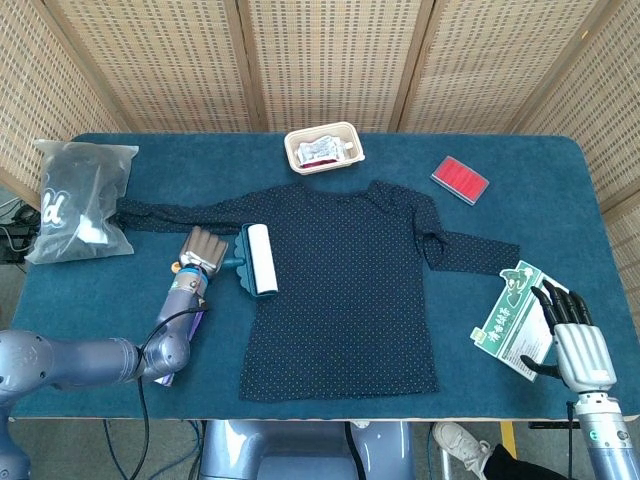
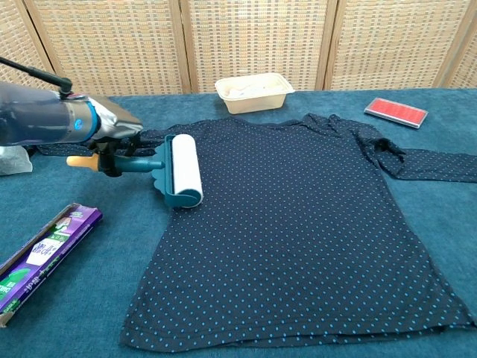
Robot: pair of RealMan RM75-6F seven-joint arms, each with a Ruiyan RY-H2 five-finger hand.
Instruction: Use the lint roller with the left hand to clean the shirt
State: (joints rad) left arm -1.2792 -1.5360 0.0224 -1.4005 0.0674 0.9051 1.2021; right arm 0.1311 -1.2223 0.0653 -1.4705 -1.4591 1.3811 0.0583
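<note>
A dark blue dotted shirt (image 1: 350, 285) (image 2: 298, 224) lies flat on the blue table. My left hand (image 1: 201, 252) (image 2: 112, 134) grips the teal handle of the lint roller (image 1: 256, 258) (image 2: 179, 170). The roller's white drum rests on the shirt's left edge, just below the left sleeve. An orange tip of the handle sticks out past the hand on the left. My right hand (image 1: 575, 340) hovers at the table's front right corner, fingers apart and holding nothing, beside a green and white packet (image 1: 512, 317).
A purple packet (image 2: 45, 257) lies left of the shirt near the front edge. A cream tray (image 1: 323, 148) stands at the back, a red card (image 1: 460, 180) at back right. A clear plastic bag (image 1: 80, 200) sits far left.
</note>
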